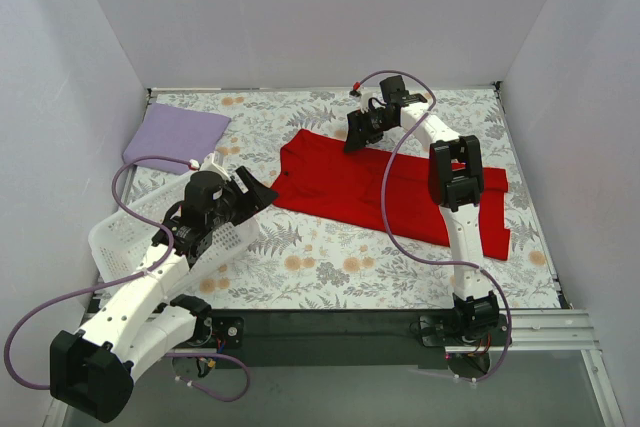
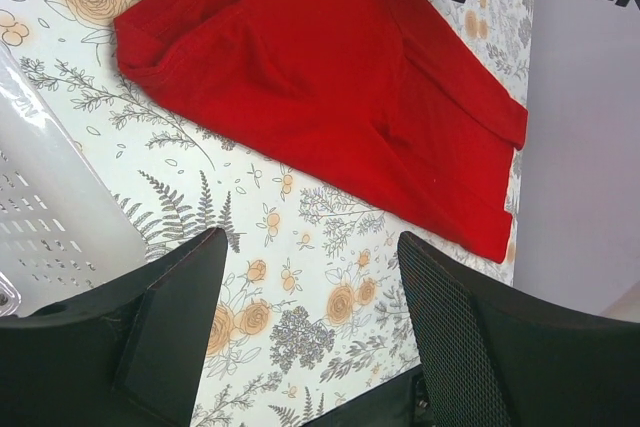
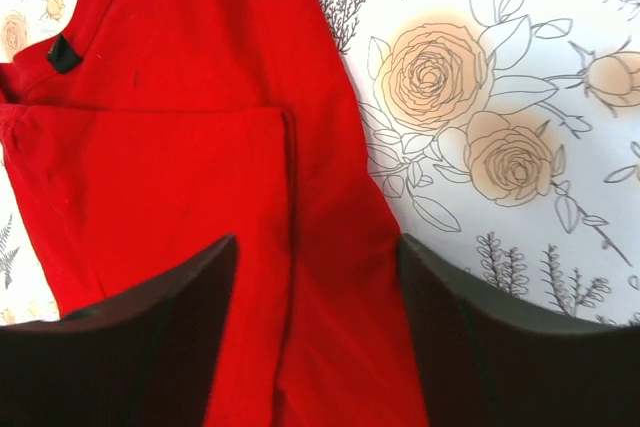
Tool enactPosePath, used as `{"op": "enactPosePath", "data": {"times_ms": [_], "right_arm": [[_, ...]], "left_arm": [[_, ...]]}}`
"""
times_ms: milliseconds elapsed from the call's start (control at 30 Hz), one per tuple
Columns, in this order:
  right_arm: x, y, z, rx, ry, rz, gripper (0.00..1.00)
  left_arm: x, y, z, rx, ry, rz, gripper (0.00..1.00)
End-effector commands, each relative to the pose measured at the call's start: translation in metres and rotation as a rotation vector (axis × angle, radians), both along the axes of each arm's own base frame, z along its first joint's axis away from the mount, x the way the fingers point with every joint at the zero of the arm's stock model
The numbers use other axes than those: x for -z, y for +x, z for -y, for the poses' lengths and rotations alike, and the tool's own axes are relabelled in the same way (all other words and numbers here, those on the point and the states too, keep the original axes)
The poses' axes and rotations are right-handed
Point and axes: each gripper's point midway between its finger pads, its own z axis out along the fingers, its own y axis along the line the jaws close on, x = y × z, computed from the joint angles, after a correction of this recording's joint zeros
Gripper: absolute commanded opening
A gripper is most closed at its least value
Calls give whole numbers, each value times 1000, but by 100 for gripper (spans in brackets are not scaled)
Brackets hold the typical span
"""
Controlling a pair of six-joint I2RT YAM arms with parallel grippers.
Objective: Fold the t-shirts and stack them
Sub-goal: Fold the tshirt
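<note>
A red t-shirt [image 1: 380,187] lies spread on the flowered tablecloth in the middle, partly folded, collar toward the left. It fills the upper part of the left wrist view [image 2: 320,77] and most of the right wrist view [image 3: 200,177]. A folded lavender t-shirt [image 1: 175,134] lies at the far left. My left gripper [image 1: 262,194] is open and empty, above the cloth just left of the red shirt's collar [image 2: 310,277]. My right gripper [image 1: 357,139] is open over the red shirt's far edge, its jaws straddling a folded sleeve edge [image 3: 315,277].
A white perforated plastic basket [image 1: 125,242] stands at the near left under the left arm, and shows in the left wrist view [image 2: 50,217]. White walls enclose the table on three sides. The right arm's purple cable [image 1: 392,217] hangs over the red shirt.
</note>
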Motion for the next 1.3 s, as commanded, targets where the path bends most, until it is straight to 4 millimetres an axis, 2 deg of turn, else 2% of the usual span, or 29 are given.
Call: {"op": "enactPosePath", "data": {"times_ms": [0, 67, 167, 200, 233, 267, 300, 367, 467, 533, 567, 633, 667, 700, 767, 800, 833, 867, 900, 933, 967, 1000, 1033, 1067, 1100, 1133, 1167, 1233, 1267], "right_arm": [[-4, 3, -8, 4, 24, 7, 68], [1, -3, -9, -7, 20, -5, 63], [1, -1, -9, -1, 15, -2, 46], [2, 3, -9, 8, 11, 3, 33], [1, 6, -9, 15, 4, 12, 27], [-4, 16, -8, 34, -5, 41, 21], [-2, 21, -7, 47, -13, 50, 9], [-10, 39, -4, 105, -25, 84, 1], [-11, 68, 12, 236, -48, 120, 1], [-27, 92, 23, 343, -29, 166, 1], [-31, 107, 41, 410, -42, 192, 1], [-47, 129, 62, 490, -22, 246, 1], [-52, 133, 66, 501, -12, 259, 1], [-56, 137, 70, 502, -9, 275, 19], [-58, 136, 79, 485, -8, 284, 38], [-69, 135, 82, 477, -6, 306, 56], [-62, 128, 86, 463, -21, 291, 62], [-64, 124, 91, 455, -30, 297, 68], [-82, 118, 96, 417, -45, 351, 76], [-70, 104, 99, 387, -66, 327, 80], [-94, 93, 102, 366, -70, 365, 87], [-99, 84, 105, 307, -102, 410, 91], [-80, 60, 105, 249, -114, 366, 94], [-107, 44, 108, 208, -119, 426, 98], [-111, 32, 110, 141, -145, 478, 98], [-111, 16, 112, 95, -146, 490, 98], [-117, -12, 117, 68, -156, 501, 98], [-114, -40, 126, 15, -176, 525, 98], [-113, -67, 131, 8, -180, 518, 98]], "left_arm": [[2, -3, 1, 9, -8, -21, 68], [4, -4, 2, 11, -12, -28, 68], [4, -5, 4, 18, -25, -37, 68], [6, -5, 5, 20, -28, -44, 68], [6, -6, 6, 25, -32, -45, 68], [4, -7, 7, 29, -42, -49, 68], [6, -8, 8, 32, -47, -58, 68], [6, -9, 11, 42, -61, -67, 67], [13, -10, 15, 54, -72, -107, 67], [13, -10, 21, 81, -91, -124, 67], [14, -8, 23, 87, -92, -134, 67], [18, -1, 28, 94, -89, -164, 65], [19, 2, 29, 92, -84, -173, 65], [23, 10, 31, 81, -75, -196, 65], [28, 23, 29, 45, -56, -205, 65], [43, 29, 30, 27, -39, -250, 65], [38, 40, 33, 2, -52, -243, 65], [43, 47, 34, -7, -50, -258, 65], [45, 53, 37, -15, -51, -265, 65], [51, 65, 41, -31, -53, -284, 65], [56, 73, 42, -50, -46, -288, 65], [58, 81, 44, -66, -43, -287, 65], [70, 91, 46, -97, -40, -324, 64], [74, 102, 43, -136, -27, -324, 62], [82, 109, 42, -164, -15, -339, 59], [105, 110, 40, -199, 14, -411, 55], [99, 130, 40, -248, 9, -397, 51], [110, 142, 38, -301, 40, -434, 48], [116, 156, 43, -301, 52, -442, 47]]}}
